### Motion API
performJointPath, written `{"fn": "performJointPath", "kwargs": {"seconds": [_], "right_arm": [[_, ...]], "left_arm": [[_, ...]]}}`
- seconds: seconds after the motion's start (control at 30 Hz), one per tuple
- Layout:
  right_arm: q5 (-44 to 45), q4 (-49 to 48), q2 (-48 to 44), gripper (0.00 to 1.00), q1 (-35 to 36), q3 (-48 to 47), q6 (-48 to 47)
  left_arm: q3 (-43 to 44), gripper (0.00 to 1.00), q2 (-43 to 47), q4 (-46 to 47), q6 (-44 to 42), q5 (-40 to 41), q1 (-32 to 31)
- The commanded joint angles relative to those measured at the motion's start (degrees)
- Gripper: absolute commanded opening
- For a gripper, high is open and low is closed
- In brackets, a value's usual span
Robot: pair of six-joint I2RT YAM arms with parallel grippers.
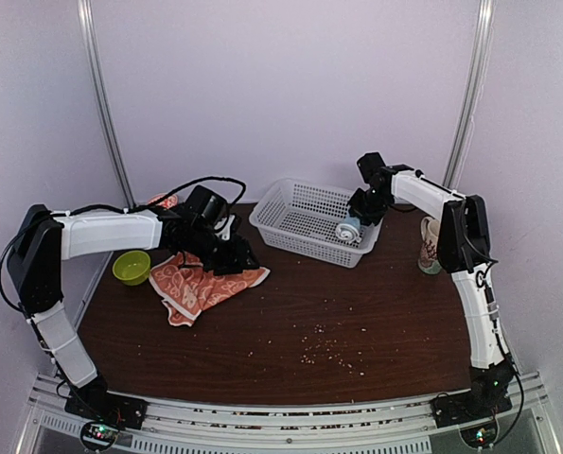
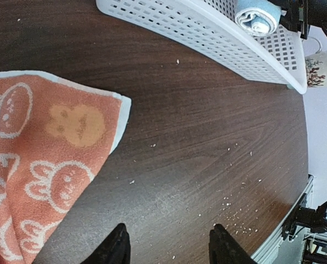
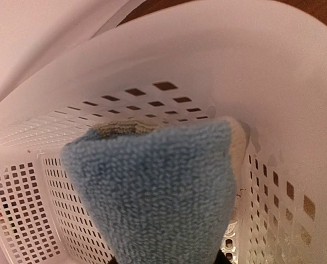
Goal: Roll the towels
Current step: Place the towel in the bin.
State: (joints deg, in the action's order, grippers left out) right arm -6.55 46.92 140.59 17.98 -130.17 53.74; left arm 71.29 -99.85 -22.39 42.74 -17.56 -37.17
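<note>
At 12 o'clock on the surface [image 1: 357,322], back by the wall, you've got the white basket [image 1: 300,241]. The light blue towel [image 1: 349,230] is rolled up at the basket's 3 o'clock end, w/ the mesh walls around it. Your right claw [image 1: 359,219] is right on that roll. Its wrist cam shows blue cloth filling the claw's mouth, but you can't tell from these views whether it's clenched or let go. Over at 9 o'clock the orange-red towel [image 1: 201,284] w/ white figures lies unrolled, spread out & a bit rumpled, one corner pointing toward the centre. Your left claw [image 1: 236,257] is over that towel's 3 o'clock edge and released. Its wrist cam shows the fingers [image 2: 116,247] spread over bare wood just beside the cloth. At the orange-red towel's 9 o'clock side, just beside it, sits the green bowl [image 1: 131,267]. At 3 o'clock the patterned mug [image 1: 431,248] stands upright near your right arm, apart from the basket. Near 6 o'clock you've got pale crumbs [image 1: 324,350] scattered on the wood.
</note>
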Motion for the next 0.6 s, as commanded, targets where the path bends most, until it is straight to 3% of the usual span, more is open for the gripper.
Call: {"fn": "performJointPath", "kwargs": {"seconds": [0.0,0.57], "right_arm": [[1.96,1.68,1.42,0.32,0.23,-2.84,-0.14],[3.92,4.06,0.15,0.6,0.15,-3.86,-1.31]], "left_arm": [[-0.27,0.51,-0.79,1.96,-0.11,-1.15,0.43],[-0.36,0.51,-1.48,2.28,-0.1,-2.39,0.43]]}}
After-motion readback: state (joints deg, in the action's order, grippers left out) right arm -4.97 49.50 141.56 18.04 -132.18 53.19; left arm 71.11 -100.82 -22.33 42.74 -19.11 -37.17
